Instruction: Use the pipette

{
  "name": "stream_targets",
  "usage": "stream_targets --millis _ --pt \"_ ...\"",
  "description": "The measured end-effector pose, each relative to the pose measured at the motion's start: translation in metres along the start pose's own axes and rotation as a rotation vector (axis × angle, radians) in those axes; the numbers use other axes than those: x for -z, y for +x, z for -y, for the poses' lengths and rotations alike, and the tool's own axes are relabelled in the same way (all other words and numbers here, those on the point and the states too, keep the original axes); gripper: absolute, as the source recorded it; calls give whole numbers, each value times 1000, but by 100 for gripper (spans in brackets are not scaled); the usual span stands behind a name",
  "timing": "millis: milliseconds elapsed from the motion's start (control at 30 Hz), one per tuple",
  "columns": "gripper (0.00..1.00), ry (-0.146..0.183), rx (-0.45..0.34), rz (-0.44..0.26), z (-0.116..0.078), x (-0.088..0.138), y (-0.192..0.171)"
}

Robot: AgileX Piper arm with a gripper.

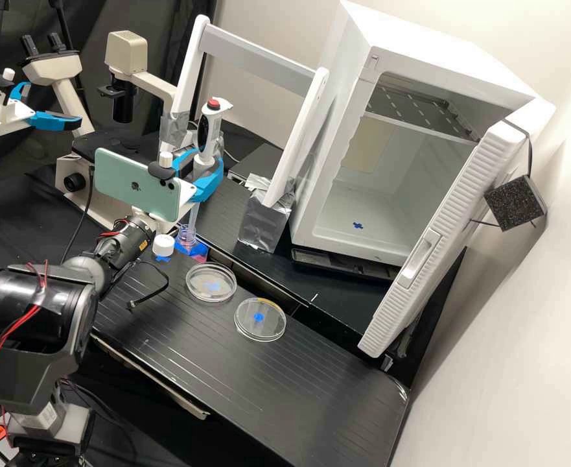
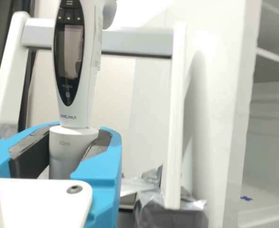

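The arm holds the pipette in its pincer, black bench spreading from dish to edge

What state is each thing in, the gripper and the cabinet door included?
Gripper: shut on the pipette.
Pipette: upright, tip at the bottle's mouth.
Bottle: uncapped.
White cap: off, beside the bottle.
Petri dishes: flat on the bench.
Cabinet door: open.
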Motion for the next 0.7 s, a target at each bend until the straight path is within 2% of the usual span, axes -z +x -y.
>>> stream_targets --millis 133,300,467,533,700 --pt "0 31 -33 3 -10 3 3" --pt "0 51 -40 7 -19 4 5" --pt "0 126 -24 22 -29 0 5" --pt "0 174 -26 16 -36 -1 4" --pt "0 255 -52 -52 -58 1 -1"
